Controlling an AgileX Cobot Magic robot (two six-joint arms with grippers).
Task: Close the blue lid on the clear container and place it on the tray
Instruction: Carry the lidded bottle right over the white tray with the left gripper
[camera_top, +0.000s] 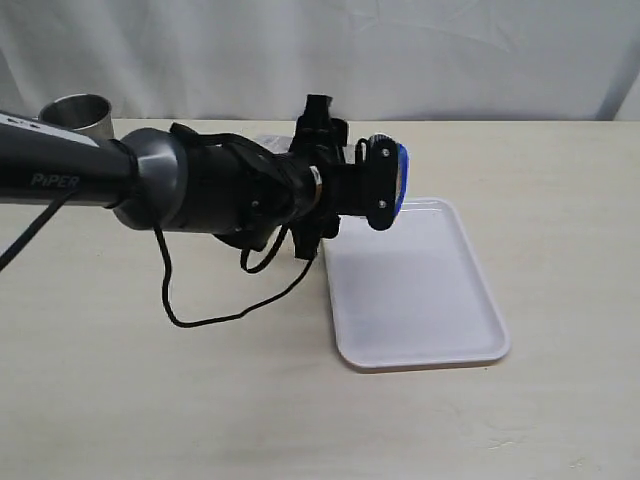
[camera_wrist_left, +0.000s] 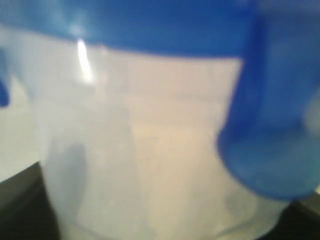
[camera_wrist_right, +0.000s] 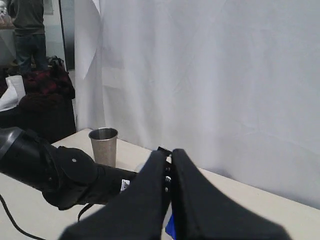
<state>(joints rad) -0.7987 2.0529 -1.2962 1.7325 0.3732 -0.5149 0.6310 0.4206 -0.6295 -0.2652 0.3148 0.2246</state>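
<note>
**Clear container in the left pincer, hard by the tray**

Filling the left wrist view from edge to edge is the clear container (camera_wrist_left: 140, 165), a tall narrow canister of see-through plastic, blurred by nearness. Across the top of that frame sits the blue lid (camera_wrist_left: 150, 25), a small bright blue plastic cap. One snap flap hangs down at the right, and whether the flaps are latched I cannot tell. The left gripper (camera_top: 332, 174) is clamped round the canister's body, its dark fingers showing in the lower corners of the wrist view.

In the exterior view only a blue crescent of lid shows, just right of centre, over the upper left corner of the tray (camera_top: 440, 350), a flat white plastic rectangle with a low rim. The arm hides the body, so I cannot say whether it stands on the table or hangs above it.

To my eye the canister looks empty, so light. It seems stiff but thin-walled, smooth and likely slippery. It is best held on the sides below the lid, firmly but without crushing, leaving the flaps free.

The right gripper (camera_wrist_right: 170, 160) has its black fingers pressed together on nothing, with a sliver of blue beneath them.

"PiPER" reads on the grey left arm (camera_top: 60, 170). Any label on canister or lid is unreadable. A tapered steel cup (camera_top: 78, 112) stands at upper left on the pale table (camera_top: 150, 400).
</note>
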